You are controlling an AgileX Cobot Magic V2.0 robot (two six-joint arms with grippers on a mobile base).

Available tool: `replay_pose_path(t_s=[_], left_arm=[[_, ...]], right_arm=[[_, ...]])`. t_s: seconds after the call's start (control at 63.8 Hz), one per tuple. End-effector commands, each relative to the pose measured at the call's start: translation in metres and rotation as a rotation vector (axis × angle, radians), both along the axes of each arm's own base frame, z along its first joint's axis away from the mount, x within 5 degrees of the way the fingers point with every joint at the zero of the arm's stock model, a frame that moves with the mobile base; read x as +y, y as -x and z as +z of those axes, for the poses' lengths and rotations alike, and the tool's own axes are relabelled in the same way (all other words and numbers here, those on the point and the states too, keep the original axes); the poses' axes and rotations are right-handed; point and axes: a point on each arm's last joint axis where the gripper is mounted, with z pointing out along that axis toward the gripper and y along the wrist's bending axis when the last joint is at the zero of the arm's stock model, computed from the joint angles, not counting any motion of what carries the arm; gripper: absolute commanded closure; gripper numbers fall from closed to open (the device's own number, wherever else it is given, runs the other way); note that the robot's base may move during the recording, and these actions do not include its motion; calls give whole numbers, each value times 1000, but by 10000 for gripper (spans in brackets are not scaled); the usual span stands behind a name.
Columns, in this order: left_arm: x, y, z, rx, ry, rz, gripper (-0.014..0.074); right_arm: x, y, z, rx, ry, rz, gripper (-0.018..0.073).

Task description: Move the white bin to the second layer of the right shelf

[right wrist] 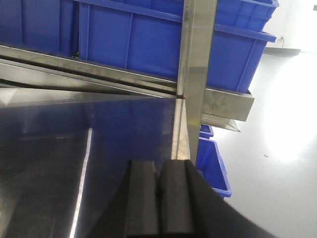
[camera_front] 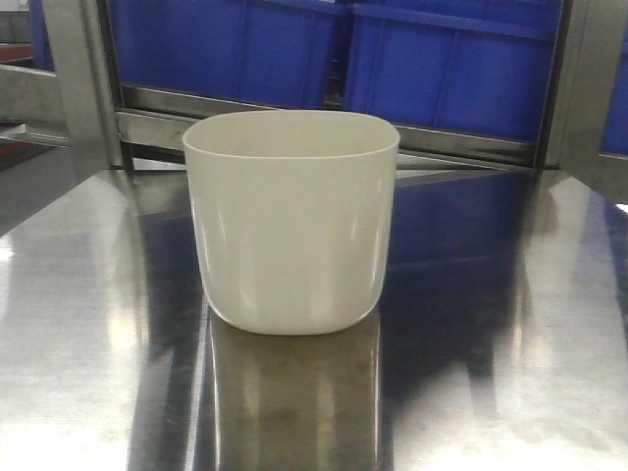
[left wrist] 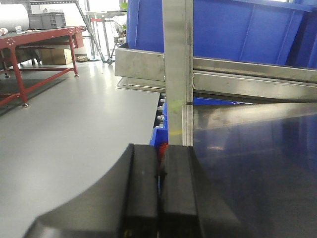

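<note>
Now, bin: cream-white glossy plastic tub (camera_front: 290, 221) upright on mirror-like steel tabletop (camera_front: 78, 324).
Left gripper (left wrist: 159, 166): jaws together, empty.
Right gripper (right wrist: 159, 174): jaws together, empty.
Behind: blue plastic crates (camera_front: 226, 49).

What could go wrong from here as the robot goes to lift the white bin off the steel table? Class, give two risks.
1. The white bin is glossy, tapered and handle-free, so it may slip from a two-sided squeeze or skid on the mirror-smooth table.
2. The left gripper and right gripper, both shut, each face a steel upright close ahead; a careless swing might clip one.
</note>
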Motion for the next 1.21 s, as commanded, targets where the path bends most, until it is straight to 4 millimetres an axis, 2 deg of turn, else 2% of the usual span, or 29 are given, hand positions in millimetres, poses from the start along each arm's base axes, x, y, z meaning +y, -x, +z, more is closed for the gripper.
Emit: replay_pose_path(t_s=[0.0,0.941,0.988,1.191], left_arm=[[0,0,-4,-60,10,2,512],[0,0,-4,-60,10,2,512],[0,0,-4,-60,10,2,512],[0,0,-4,-60,10,2,512]], right_arm=[[-1,3,15,-127,11,-14,501],[-1,3,16,-137,1,-14,501],[-1,3,20,-130,1,-12,501],[0,-2,58,-39,13,-3,501]])
